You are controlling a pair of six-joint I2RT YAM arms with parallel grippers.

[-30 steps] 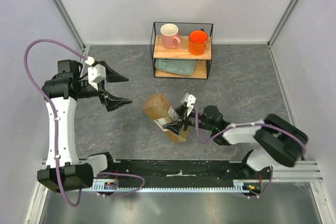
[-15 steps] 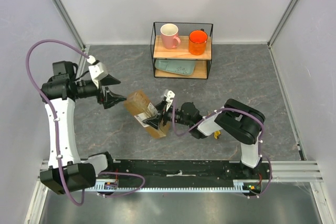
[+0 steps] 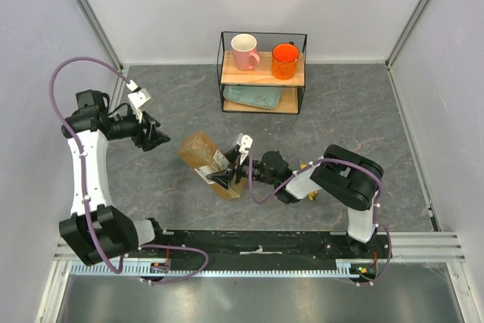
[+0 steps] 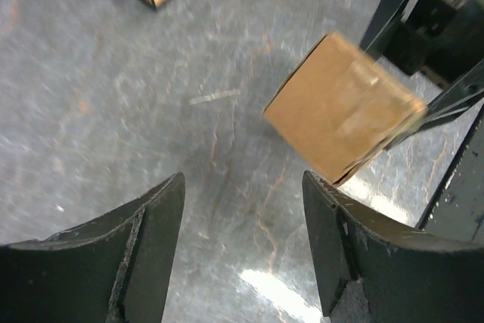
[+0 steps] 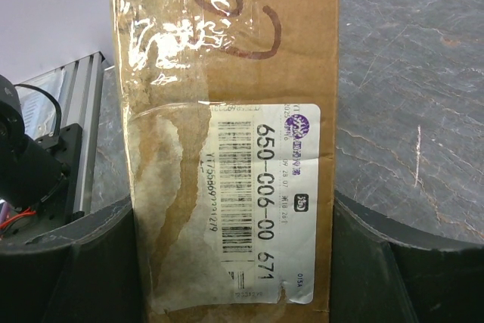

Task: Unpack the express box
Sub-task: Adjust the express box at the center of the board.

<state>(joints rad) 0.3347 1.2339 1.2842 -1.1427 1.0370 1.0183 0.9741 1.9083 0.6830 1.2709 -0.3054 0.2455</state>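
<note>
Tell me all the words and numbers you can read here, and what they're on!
"650-006-00 671": big print on the white label stuck on the express box.
Digits beside the barcode and the label's small print: too small and blurred to read.
Pen scribble on the cardboard above the label: cannot be read.

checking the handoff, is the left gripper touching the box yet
No, the left gripper is open and empty, and the box sits apart, ahead of it.
</note>
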